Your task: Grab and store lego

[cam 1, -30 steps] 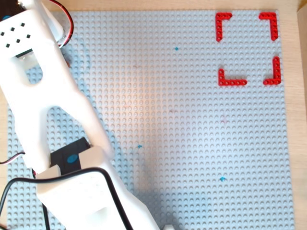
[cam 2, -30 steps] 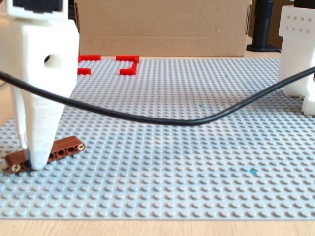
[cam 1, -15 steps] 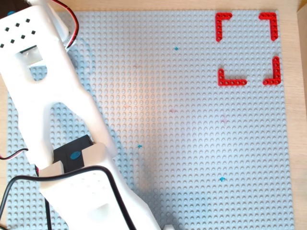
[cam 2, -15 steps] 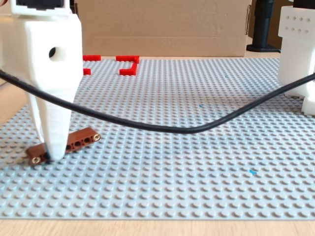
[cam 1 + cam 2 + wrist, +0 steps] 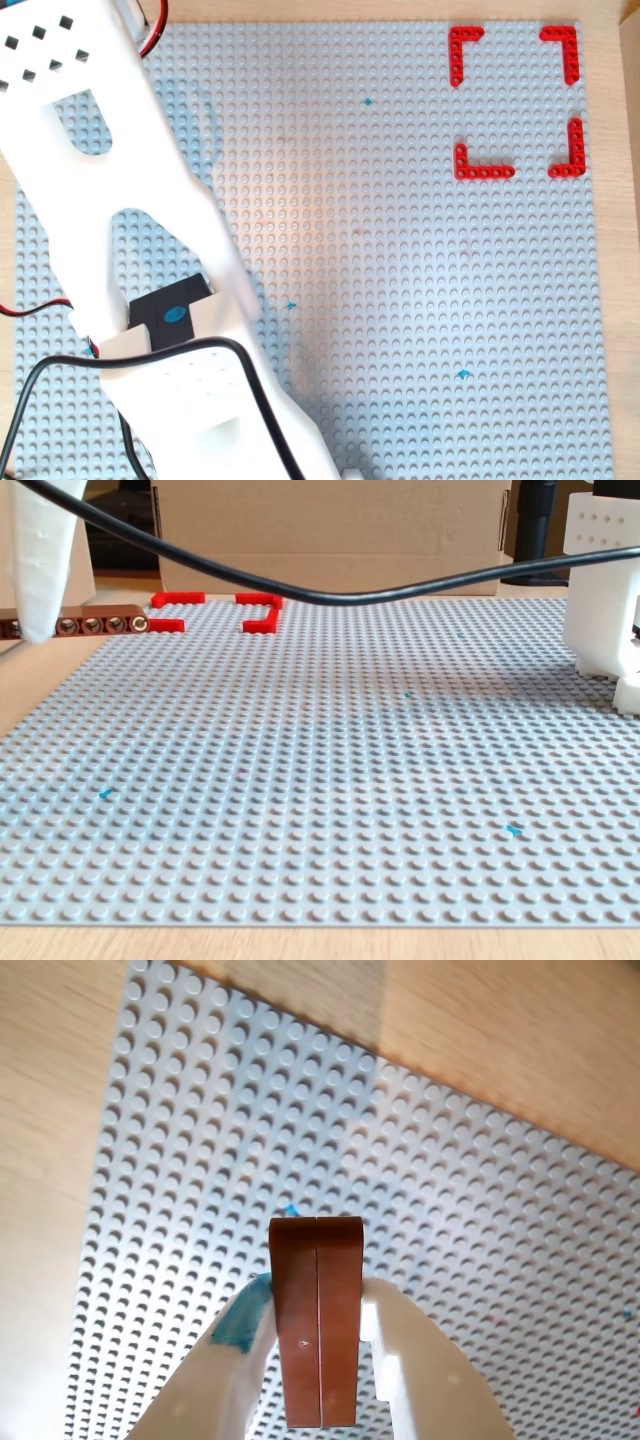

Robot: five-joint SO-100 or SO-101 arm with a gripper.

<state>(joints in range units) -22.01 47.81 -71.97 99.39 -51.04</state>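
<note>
The lego, a long reddish-brown brick (image 5: 317, 1320), is clamped between my two white fingers (image 5: 230, 1360) in the wrist view, and my gripper (image 5: 318, 1300) is shut on it. In the fixed view the brick (image 5: 100, 624) is held level at the far left, above the left edge of the grey baseplate (image 5: 320, 780), with a white finger (image 5: 35, 570) across it. In the overhead view my white arm (image 5: 150, 250) covers the left side and hides the brick.
Red L-shaped corner pieces (image 5: 465, 45) (image 5: 483, 168) mark out a square at the overhead view's top right. Small blue marks (image 5: 463, 374) dot the baseplate (image 5: 400, 300). A black cable (image 5: 330, 595) hangs across the fixed view, with a cardboard box (image 5: 330, 530) behind it.
</note>
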